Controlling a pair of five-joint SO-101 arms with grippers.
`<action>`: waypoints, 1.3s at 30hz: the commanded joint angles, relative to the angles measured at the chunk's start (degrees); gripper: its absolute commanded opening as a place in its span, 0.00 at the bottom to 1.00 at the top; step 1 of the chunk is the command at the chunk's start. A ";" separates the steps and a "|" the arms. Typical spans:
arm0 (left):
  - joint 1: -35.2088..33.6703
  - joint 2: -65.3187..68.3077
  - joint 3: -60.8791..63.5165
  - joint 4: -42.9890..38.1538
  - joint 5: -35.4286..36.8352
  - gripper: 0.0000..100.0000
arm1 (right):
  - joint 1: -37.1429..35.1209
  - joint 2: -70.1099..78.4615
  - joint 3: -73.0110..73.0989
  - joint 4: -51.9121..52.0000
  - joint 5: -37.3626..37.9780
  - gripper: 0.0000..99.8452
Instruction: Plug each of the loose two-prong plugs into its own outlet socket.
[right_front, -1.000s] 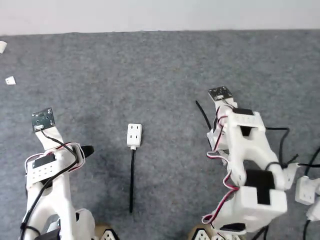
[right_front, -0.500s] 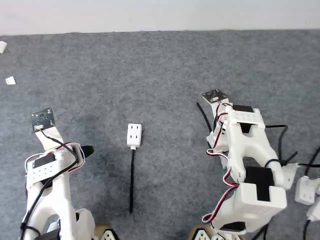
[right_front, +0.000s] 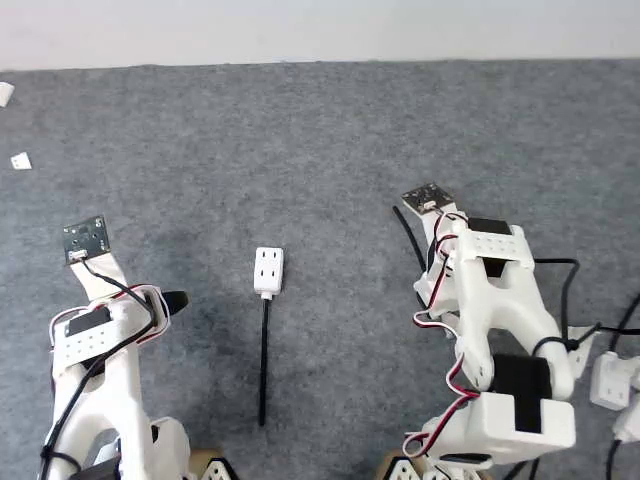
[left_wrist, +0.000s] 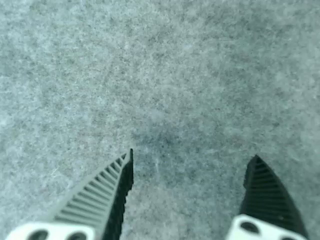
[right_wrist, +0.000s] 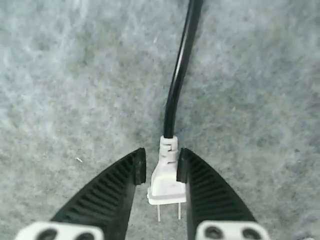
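Note:
A white two-prong plug (right_wrist: 168, 176) on a black cord (right_wrist: 181, 65) sits between the fingers of my right gripper (right_wrist: 160, 162), which is still part open around its body with the prongs pointing back toward the wrist. From above, the right arm (right_front: 490, 290) covers that plug, and its black cord (right_front: 408, 232) trails out on the carpet. A white outlet block (right_front: 268, 270) lies at table centre with its own black cord (right_front: 264, 350) running toward the front edge. My left gripper (left_wrist: 192, 159) is open over bare grey carpet, on the left arm (right_front: 105, 330) to the left of the outlet block.
Grey carpet covers the whole table. White plastic pieces with cords (right_front: 612, 382) lie at the right edge beside the right arm's base. Two small white scraps (right_front: 20, 160) sit at the far left, and a pale wall runs along the back.
The right arm's wrist has swung slightly left and drawn back toward its base. The left arm and the outlet block have stayed where they were.

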 joint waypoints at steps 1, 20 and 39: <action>0.26 -1.49 -0.31 -1.41 -0.26 0.33 | 0.57 0.48 -0.26 -0.48 2.73 0.12; 0.26 -1.49 -0.31 -1.41 -0.35 0.33 | 0.92 3.38 -0.62 1.45 14.42 0.00; 2.90 2.90 -1.45 -1.41 -0.09 0.33 | -9.98 -25.54 -5.10 16.57 -0.26 0.01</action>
